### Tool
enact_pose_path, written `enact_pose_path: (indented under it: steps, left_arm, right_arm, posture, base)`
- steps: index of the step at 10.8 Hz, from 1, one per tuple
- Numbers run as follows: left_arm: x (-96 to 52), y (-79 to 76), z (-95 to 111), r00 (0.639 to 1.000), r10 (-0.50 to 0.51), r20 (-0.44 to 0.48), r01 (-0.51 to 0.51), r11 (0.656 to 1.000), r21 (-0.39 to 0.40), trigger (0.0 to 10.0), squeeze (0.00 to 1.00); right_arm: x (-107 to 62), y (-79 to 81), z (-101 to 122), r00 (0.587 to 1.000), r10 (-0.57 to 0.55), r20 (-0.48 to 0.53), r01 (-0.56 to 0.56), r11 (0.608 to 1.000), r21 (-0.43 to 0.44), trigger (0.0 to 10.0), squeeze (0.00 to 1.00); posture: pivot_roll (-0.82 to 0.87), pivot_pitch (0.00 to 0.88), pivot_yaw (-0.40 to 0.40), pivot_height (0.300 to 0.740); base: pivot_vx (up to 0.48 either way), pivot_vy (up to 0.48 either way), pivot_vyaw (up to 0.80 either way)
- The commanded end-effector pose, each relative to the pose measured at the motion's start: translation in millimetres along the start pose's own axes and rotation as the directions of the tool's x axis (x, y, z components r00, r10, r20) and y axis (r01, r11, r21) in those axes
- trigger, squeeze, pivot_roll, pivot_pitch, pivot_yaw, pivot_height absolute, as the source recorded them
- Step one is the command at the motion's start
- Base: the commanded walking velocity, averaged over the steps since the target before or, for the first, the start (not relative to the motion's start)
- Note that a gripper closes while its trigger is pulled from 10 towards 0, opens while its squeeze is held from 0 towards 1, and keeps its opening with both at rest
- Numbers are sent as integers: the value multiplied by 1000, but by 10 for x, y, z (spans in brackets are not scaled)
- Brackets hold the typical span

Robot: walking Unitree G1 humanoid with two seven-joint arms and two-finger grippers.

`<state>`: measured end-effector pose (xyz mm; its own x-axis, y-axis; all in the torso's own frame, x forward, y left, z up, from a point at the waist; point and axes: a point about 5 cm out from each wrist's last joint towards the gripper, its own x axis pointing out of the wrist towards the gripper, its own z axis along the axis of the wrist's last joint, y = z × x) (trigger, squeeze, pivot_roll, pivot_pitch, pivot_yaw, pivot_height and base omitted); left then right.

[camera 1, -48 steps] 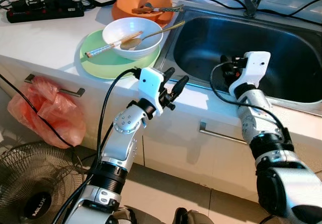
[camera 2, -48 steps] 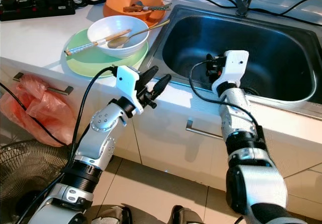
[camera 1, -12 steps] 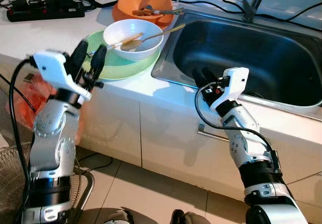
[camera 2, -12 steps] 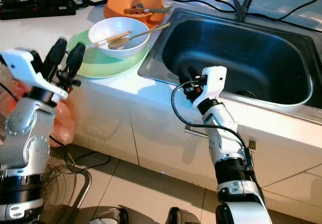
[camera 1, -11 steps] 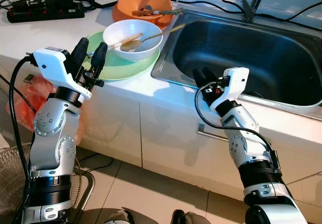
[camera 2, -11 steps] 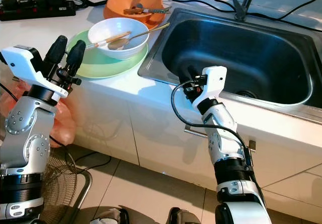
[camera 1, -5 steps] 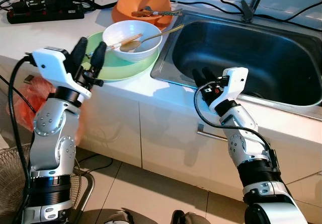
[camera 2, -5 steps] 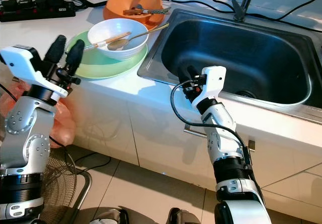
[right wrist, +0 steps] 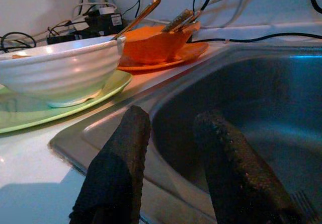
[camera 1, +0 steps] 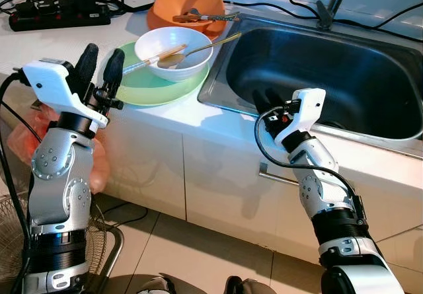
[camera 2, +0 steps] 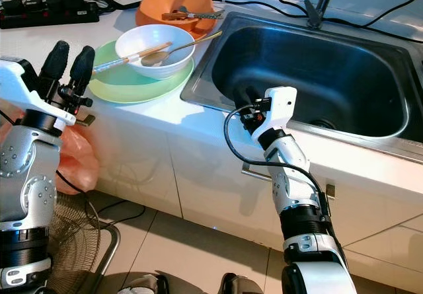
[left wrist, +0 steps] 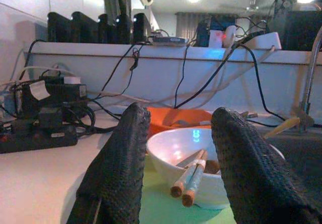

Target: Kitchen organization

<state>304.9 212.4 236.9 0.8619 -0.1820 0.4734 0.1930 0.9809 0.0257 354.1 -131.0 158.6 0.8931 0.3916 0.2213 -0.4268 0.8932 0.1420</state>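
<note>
**Both claws raised, empty, by the dishes and sink**

The left claw (camera 1: 99,59) points forward, tipped slightly up, fingers parted, holding nothing, just beside the green plate (camera 1: 135,89). On that plate sits a white bowl (camera 1: 173,49) with chopsticks (camera 1: 149,59). The right claw (camera 1: 268,101), also parted, points over the sink (camera 1: 330,69) rim, forearm reaching forward to the counter (camera 1: 59,46).

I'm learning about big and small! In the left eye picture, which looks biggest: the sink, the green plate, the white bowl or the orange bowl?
1. Sink
2. Green plate
3. White bowl and orange bowl: look about alike; I can't rank them.
</note>
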Motion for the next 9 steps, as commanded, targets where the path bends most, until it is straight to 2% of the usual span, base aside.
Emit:
enact_pose_path:
  steps: [1, 3, 9]
  left_arm:
    - [-25, 2, -57, 1000, 3, -19, -3, 1000, -3, 10000, 0]
    - [-27, -8, -162, 999, 14, -52, -15, 1000, -13, 10000, 0]
    - [84, -103, -251, 998, -12, -68, 11, 1000, -22, 10000, 0]
  right_arm:
    - [-132, -50, -275, 993, -33, -117, 39, 998, 47, 10000, 0]
    - [-148, -72, -274, 992, -40, -119, 45, 998, 43, 10000, 0]
    - [-153, -83, -270, 992, -48, -119, 53, 998, 40, 10000, 0]
  posture:
    - [71, 137, -26, 740]
    - [62, 140, -27, 740]
    - [56, 141, -28, 740]
  base:
    - [0, 0, 0]
    - [0, 0, 0]
    - [0, 0, 0]
